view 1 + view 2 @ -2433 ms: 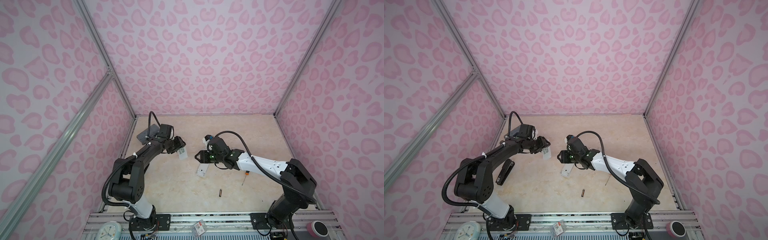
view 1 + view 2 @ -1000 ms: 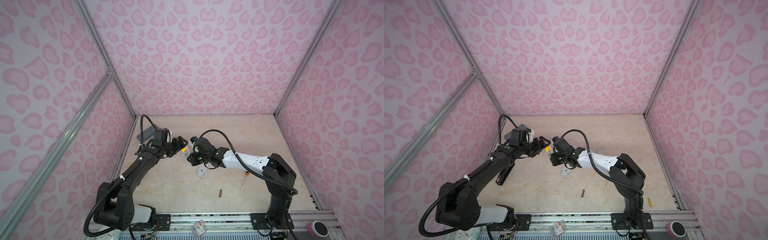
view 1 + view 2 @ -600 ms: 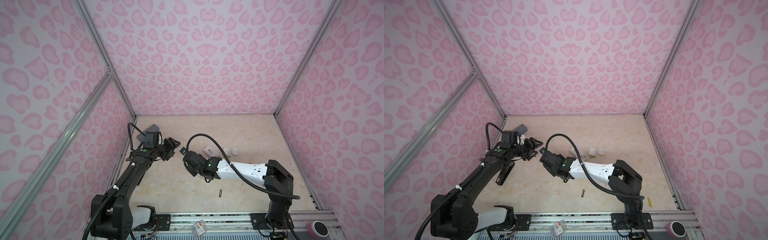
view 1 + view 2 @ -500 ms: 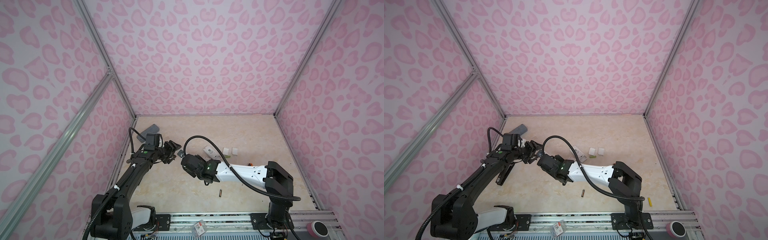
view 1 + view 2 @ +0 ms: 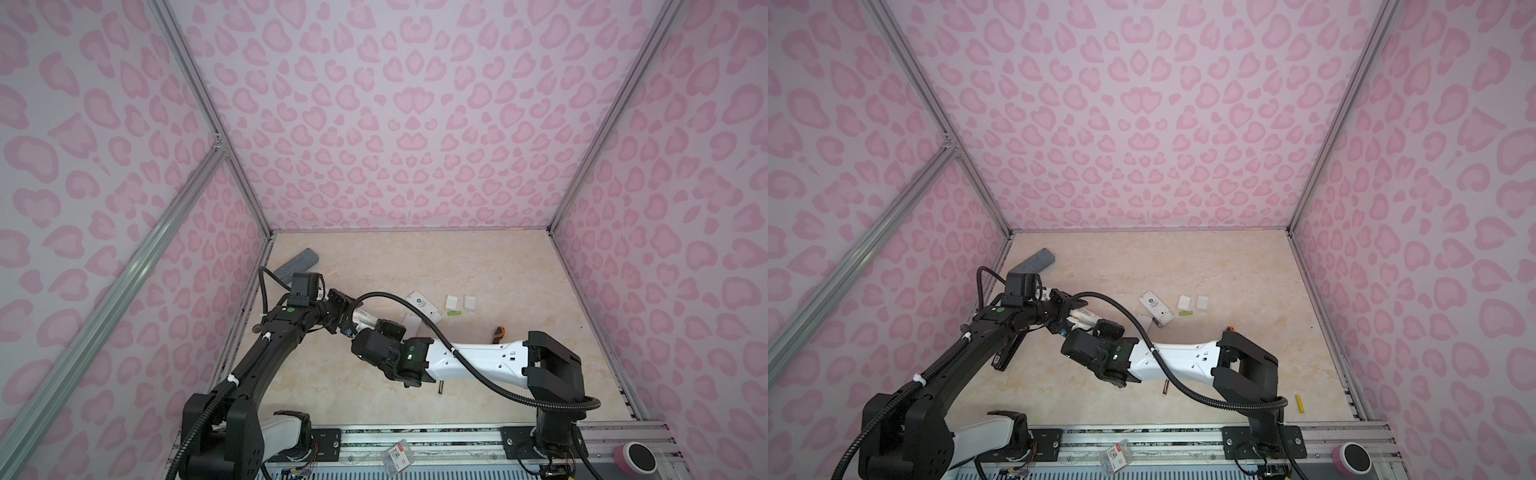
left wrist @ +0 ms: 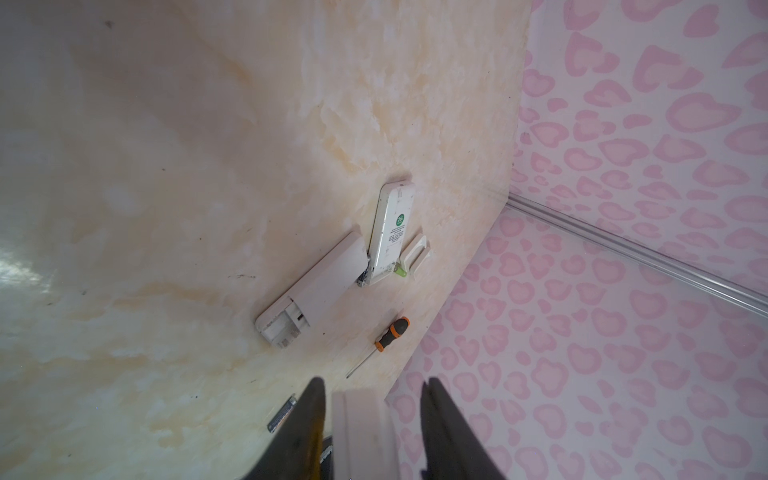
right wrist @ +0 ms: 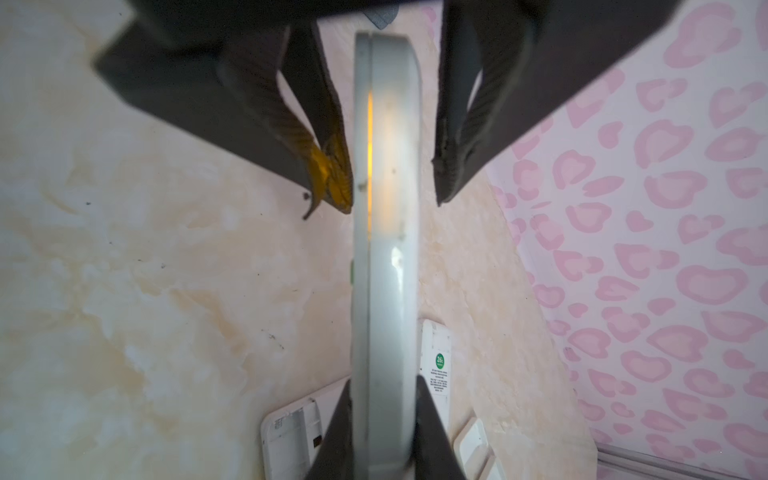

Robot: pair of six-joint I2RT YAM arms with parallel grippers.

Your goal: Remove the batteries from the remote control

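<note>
Two grippers on one white remote (image 7: pixel 386 270); the left gripper (image 7: pixel 388 195) is closing in.
The right gripper (image 7: pixel 382 395) stays clamped on the remote's near end and holds it off the table (image 5: pixel 478 257). The left jaws, wide a second ago, now straddle the far end: one finger (image 7: pixel 332 178) at the casing, the other apart, so no grip yet. Loose batteries: dark battery (image 5: pixel 440 387) at 5 o'clock, green battery (image 5: pixel 454 312) at 3 o'clock. Cells inside the held remote: hidden. Likely a two-handed hold for opening.
</note>
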